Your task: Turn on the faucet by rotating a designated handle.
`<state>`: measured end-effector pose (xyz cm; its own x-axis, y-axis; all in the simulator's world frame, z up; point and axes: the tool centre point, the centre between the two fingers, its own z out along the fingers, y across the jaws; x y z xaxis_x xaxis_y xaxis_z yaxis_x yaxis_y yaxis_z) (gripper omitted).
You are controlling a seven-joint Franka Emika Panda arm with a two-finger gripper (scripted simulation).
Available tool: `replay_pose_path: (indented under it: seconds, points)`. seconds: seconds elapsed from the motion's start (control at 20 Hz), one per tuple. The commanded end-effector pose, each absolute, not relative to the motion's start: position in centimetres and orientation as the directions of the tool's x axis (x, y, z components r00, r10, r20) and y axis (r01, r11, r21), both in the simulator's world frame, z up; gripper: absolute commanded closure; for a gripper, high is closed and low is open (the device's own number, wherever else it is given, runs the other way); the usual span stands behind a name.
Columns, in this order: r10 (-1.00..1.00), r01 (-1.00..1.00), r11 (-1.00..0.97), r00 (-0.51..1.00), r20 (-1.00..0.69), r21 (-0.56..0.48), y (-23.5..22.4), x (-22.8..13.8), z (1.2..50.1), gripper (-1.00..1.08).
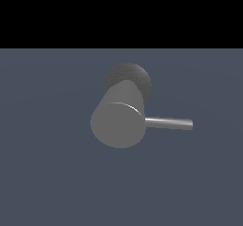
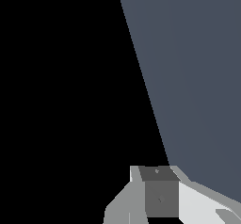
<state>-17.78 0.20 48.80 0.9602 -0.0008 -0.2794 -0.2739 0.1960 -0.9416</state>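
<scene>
First, looked at the exterior view. Found the faucet (image 1: pixel 118 120) close to the middle of the frame, sitting on the flat blue-grey floor (image 1: pixel 47 182). Saw its thick grey body with the flat round end turned toward the camera, and its darker round base (image 1: pixel 135 75) just above and behind. Found the handle (image 1: pixel 169 123) too: a thin silver rod, stuck to the side of the body and poking straight out toward the right of the frame, almost level. Saw no arm anywhere in this view, and nothing touching the rod.

Next, looked at the wrist view. Saw only part of the gripper (image 2: pixel 157 195), a dark grey block with pale grey and white pieces on each side. Could not tell if its fingers were apart or together. Held nothing that could be seen. Saw a wide strip of the same blue-grey floor and a big black patch beside it. Found no faucet and no handle here, so likely pointed away from them.

Looked like the very start of the job. Nothing done yet. Left to do: get over to the rod, touch it, and push it around to turn the water on.
</scene>
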Motion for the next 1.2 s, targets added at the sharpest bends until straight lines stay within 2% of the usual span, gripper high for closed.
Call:
replay_pose_path:
  seconds: [0.0, 0.65, 0.9, 1.15]
  points:
    - [-0.006, -0.283, 0.194, 0.957, -0.289, -0.939, 0.4, -17.5, 48.9, 1.08]
    - [-0.042, -0.276, 0.228, 0.955, -0.292, -0.934, -0.4, -16.8, 49.2, 1.08]
    - [-0.107, -0.231, 0.308, 0.955, -0.275, -0.923, -2.8, -15.9, 49.3, 1.08]
    - [-0.221, -0.151, 0.429, 0.938, -0.266, -0.890, -7.0, -14.5, 49.1, 1.08]
